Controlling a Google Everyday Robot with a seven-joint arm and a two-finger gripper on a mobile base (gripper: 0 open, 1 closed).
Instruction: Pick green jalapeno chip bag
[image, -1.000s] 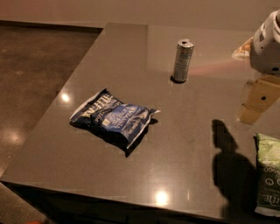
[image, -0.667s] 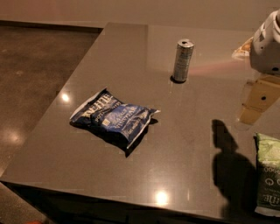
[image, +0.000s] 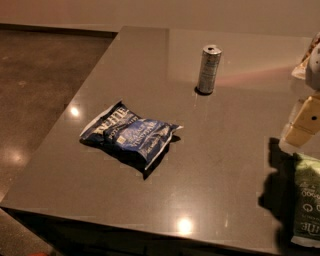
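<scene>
The green jalapeno chip bag (image: 307, 200) lies flat at the table's right front and is cut off by the right edge of the camera view. Its white lettering and round white marks show. My gripper (image: 303, 121) is at the right edge of the view as a cream-coloured piece. It hangs above the table just behind the green bag and casts a dark shadow beside the bag. It holds nothing that I can see. Most of the arm is out of view.
A dark blue chip bag (image: 131, 135) with white lettering lies left of the table's middle. A tall silver can (image: 209, 69) stands upright farther back. The grey table (image: 215, 165) has its front edge near the bottom and its left edge over brown floor.
My gripper has shifted slightly to the right and down, further toward the view's edge. The bags and the can have not moved.
</scene>
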